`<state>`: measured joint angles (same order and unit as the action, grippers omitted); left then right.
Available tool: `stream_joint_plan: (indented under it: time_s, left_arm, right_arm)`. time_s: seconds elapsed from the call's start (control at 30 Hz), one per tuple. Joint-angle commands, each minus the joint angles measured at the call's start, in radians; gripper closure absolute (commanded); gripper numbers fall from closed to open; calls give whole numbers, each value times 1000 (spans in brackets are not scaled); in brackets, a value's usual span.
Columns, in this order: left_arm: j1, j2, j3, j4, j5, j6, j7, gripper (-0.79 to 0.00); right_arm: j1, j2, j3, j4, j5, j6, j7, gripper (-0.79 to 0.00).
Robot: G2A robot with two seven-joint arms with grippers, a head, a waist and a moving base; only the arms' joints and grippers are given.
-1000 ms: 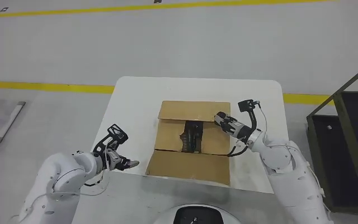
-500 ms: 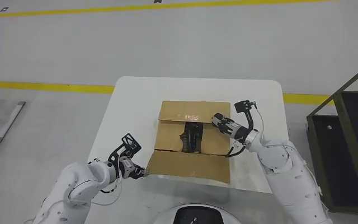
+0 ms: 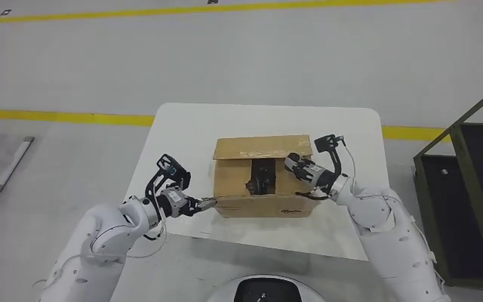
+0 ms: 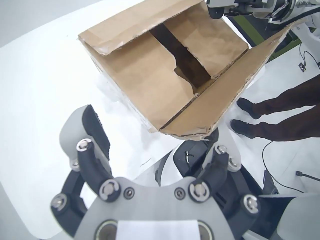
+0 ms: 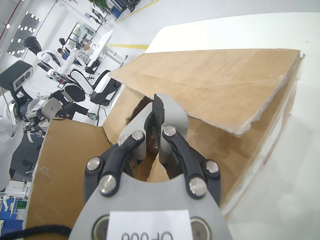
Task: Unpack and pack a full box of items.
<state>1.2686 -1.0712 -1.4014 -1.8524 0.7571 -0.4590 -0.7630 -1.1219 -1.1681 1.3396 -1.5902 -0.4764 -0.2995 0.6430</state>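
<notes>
**Box: near flap now raised**

Left gripper, jaws wide, has swung in to the box's 8 o'clock corner. The near flap, formerly flat, is now upright. Box sits mid-table. Right gripper, jaws pinched narrow, at 3 o'clock rim.

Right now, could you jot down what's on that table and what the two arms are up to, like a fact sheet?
Table: white table
On it: cardboard box, flaps partly open
Inside: a dark item, unclear what
Left gripper: open, at the box's near corner
Right gripper: shut, at the box's top edge
</notes>
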Motion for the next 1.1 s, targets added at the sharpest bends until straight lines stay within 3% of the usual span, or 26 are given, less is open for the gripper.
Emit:
stream_joint_plan:
  time_s: [0.0,0.1,0.23,0.4,0.6,0.8,1.07]
  left_arm:
    - [-31,-5,27,34,6,30,23,-785]
    - [-71,-11,62,89,29,72,48,-785]
    - [-116,-18,100,154,47,111,75,-785]
    - [-169,-25,141,235,80,119,89,-785]
    - [-227,-32,168,339,84,121,108,-785]
    - [-252,-37,187,391,81,119,117,-785]
    - [-265,-39,193,416,79,130,117,-785]
  right_arm:
    - [-4,2,13,-13,13,3,3,0]
    - [-7,6,58,-42,142,3,31,0]
    - [5,17,136,-109,204,-2,47,0]
    - [19,24,171,-169,98,54,-17,0]
    - [29,5,28,-139,-74,153,-192,0]
    - [56,-24,-152,-23,-246,223,-354,0]
    - [81,-51,-262,80,-323,260,-425,0]
